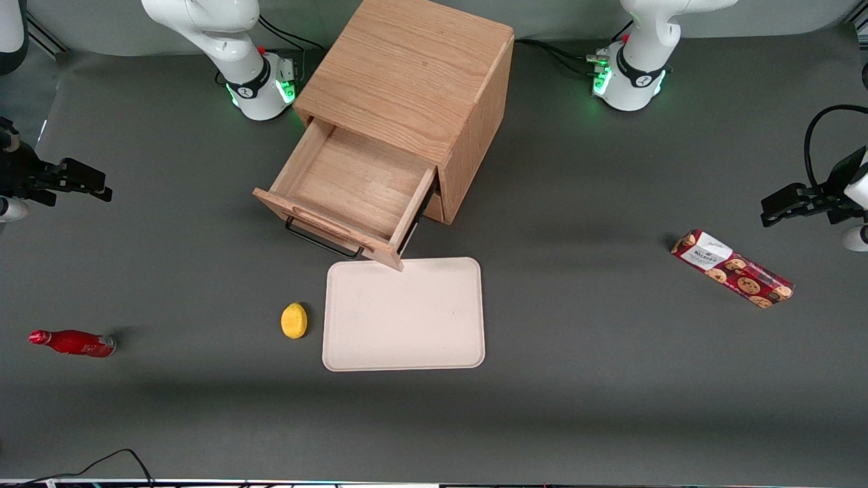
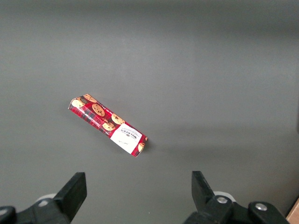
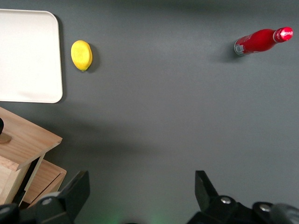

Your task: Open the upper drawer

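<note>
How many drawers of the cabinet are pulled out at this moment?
1. The upper drawer of the oak cabinet is pulled out above the tray; the lower drawer looks shut. The gripper is open, far toward the working arm's end.

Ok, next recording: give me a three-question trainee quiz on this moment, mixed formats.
1. True or false: the upper drawer is pulled out and holds nothing.
2. Multiple choice: what lies directly beside the tray? A) red bottle B) lemon C) cookie box
3. Short answer: where is the right arm's end effector, and is it open?

Key
1. True.
2. B, the lemon; the red bottle lies at the working arm's end of the table and the cookie box at the parked arm's.
3. At the working arm's end, away from the cabinet, open and holding nothing.
</note>
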